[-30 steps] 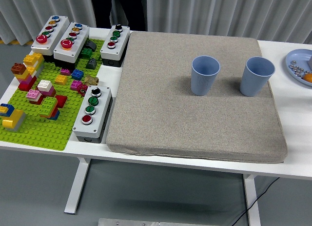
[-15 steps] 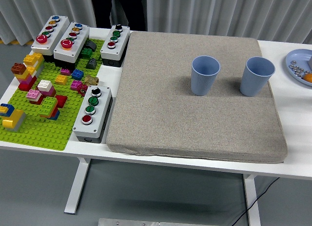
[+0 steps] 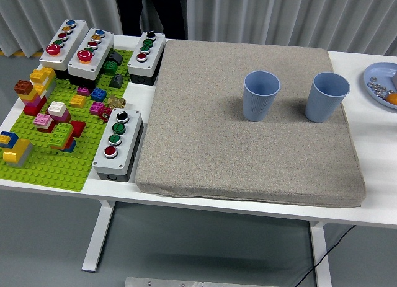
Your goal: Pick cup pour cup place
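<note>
A green plastic building-brick baseplate [image 3: 46,157] covered in coloured bricks fills the left end of the white table [image 3: 372,144], with four grey push-button control boxes around it: two [image 3: 62,44] [image 3: 91,51] at the far left, one [image 3: 147,56] beside the mat's far corner, one [image 3: 118,143] near the front. A blue plate [image 3: 379,81] holding small items pokes in at the right edge. Two pale blue ribbed plastic cups stand upright and apart on the thick beige fabric mat [image 3: 205,150], the left cup [image 3: 261,96] near its middle, the right cup [image 3: 327,97] towards its right side. Nothing stands close around either cup. Neither robot hand is in view, so their fingers cannot be judged. A person in dark clothing [image 3: 149,11] stands behind the table.
</note>
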Robot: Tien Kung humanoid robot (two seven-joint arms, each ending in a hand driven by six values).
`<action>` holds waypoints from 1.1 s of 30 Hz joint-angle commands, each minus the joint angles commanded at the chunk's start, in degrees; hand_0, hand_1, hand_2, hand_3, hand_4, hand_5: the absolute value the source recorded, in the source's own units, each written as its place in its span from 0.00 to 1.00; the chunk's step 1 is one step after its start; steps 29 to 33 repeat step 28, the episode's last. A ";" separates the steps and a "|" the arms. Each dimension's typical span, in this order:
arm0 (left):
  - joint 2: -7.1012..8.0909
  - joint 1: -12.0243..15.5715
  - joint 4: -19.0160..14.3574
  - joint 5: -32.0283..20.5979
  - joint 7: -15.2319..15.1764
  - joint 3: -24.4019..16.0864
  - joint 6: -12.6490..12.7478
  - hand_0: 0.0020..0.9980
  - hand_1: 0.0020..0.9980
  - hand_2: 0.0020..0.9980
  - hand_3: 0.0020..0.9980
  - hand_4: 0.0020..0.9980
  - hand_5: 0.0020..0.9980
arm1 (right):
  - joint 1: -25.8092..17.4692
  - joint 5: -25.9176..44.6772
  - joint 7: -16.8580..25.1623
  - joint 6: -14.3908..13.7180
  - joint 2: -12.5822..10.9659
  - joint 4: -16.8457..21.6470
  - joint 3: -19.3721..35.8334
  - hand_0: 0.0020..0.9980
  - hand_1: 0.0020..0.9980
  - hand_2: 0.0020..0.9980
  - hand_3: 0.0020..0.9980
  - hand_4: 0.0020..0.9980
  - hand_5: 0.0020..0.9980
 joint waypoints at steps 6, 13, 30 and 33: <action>0.02 0.20 0.00 -0.86 -0.22 0.39 0.06 0.70 0.82 0.86 0.78 0.51 0.95 | -0.13 -0.01 0.16 -0.07 0.08 -0.01 -0.22 0.89 0.79 0.84 0.83 0.82 0.99; 0.18 0.31 0.00 -2.08 -0.55 1.57 -0.01 0.70 0.83 0.86 0.78 0.51 0.94 | -0.08 -0.57 0.50 -0.37 0.09 0.14 -0.45 0.89 0.79 0.84 0.83 0.82 0.99; 0.07 0.27 0.00 -1.08 -0.57 0.71 -0.04 0.69 0.82 0.86 0.77 0.52 0.95 | -0.05 -0.54 0.28 -0.33 -0.03 0.11 0.14 0.89 0.79 0.84 0.83 0.82 0.98; 0.07 0.27 0.00 -1.08 -0.57 0.71 -0.04 0.69 0.82 0.86 0.77 0.52 0.95 | -0.05 -0.54 0.28 -0.33 -0.03 0.11 0.14 0.89 0.79 0.84 0.83 0.82 0.98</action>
